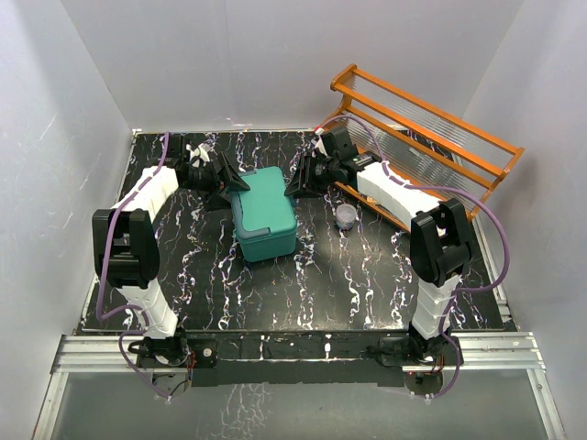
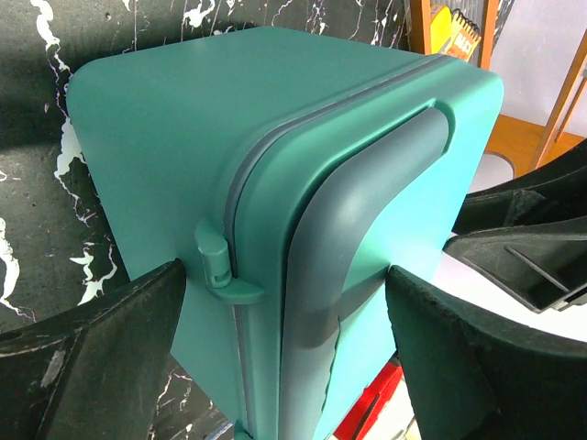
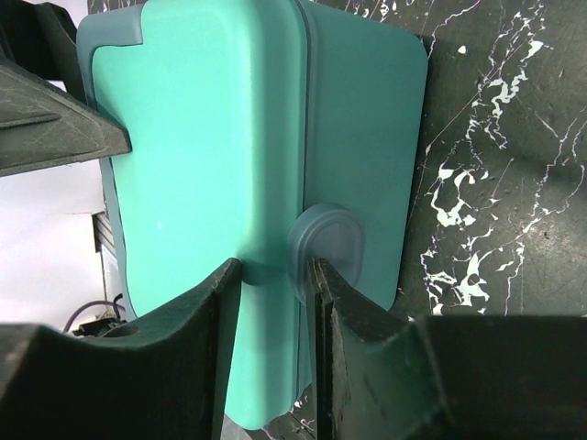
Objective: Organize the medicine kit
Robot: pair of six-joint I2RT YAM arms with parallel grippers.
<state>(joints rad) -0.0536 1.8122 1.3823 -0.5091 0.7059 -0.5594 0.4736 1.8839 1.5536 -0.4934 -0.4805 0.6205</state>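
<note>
My left gripper [image 2: 284, 284] wide open around the medicine kit [image 1: 264, 215], right gripper [image 3: 275, 268] at its clasp [image 3: 328, 240], I can't tell if it pinches, yellow label [image 2: 456, 23] too blurry to read

The medicine kit [image 1: 264, 215] is smooth matt teal plastic, the table [image 1: 321, 284] glossy black marbling, the rack [image 1: 429, 110] orange wood.

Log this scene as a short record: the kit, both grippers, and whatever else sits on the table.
medicine kit: teal box, lid closed, mid-table
handle: grey, lying flat against the box
left gripper: open, fingers wide on either side of the kit's handle end
right gripper: fingers narrow around the kit's round latch tab; grip unclear
orange rack: far right corner
small round container: between kit and rack
table: black, white-veined
</note>
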